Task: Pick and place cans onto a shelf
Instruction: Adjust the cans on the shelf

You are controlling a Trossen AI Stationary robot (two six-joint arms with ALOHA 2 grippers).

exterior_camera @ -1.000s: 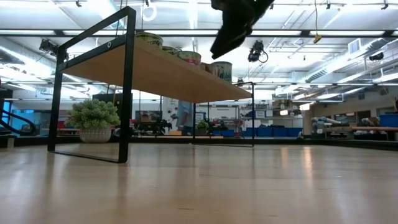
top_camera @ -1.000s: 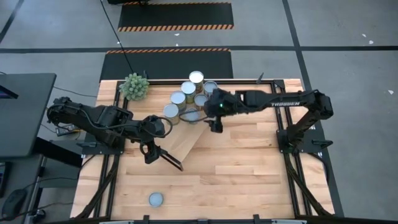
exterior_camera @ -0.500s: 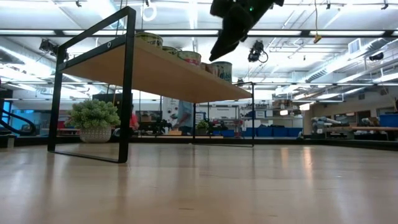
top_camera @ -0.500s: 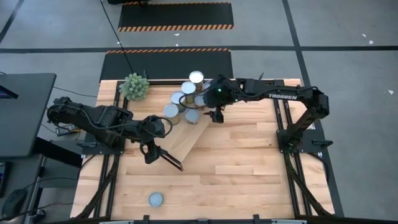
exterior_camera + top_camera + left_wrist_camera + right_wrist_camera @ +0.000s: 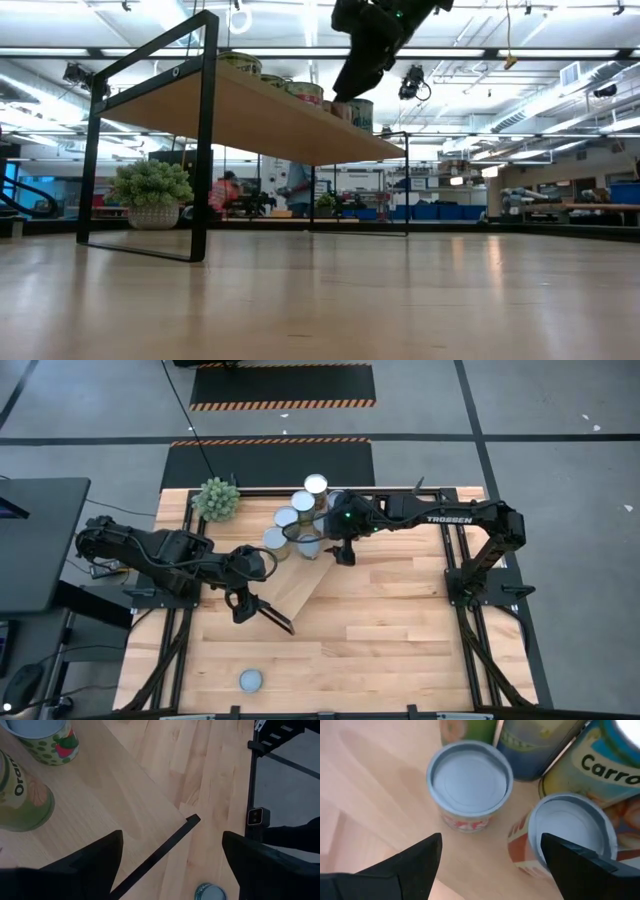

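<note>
The shelf point(image 5: 300, 585), a light-wood board on black frame ends, stands slantwise on the table. Several cans point(image 5: 303, 500) stand upright on its far half, and they also show in the low view point(image 5: 300, 90). My right gripper point(image 5: 343, 552) is open, pointing down just above two cans with bluish-grey tops point(image 5: 470, 777) point(image 5: 567, 827), and touches neither. My left gripper point(image 5: 240, 610) is open and empty above the shelf's near end and its black frame bar point(image 5: 155, 855). One more can point(image 5: 250, 680) stands upright on the table near the front edge.
A spiky green plant in a pot point(image 5: 216, 499) stands at the table's far left, beside the shelf. Black frame rails point(image 5: 452, 550) run along the table's sides. A person in an orange top point(image 5: 225, 190) shows in the room behind the table.
My right gripper has moved a little toward the table's far-left, closer over the cans on the shelf, staying open. The cans and the shelf have not moved.
</note>
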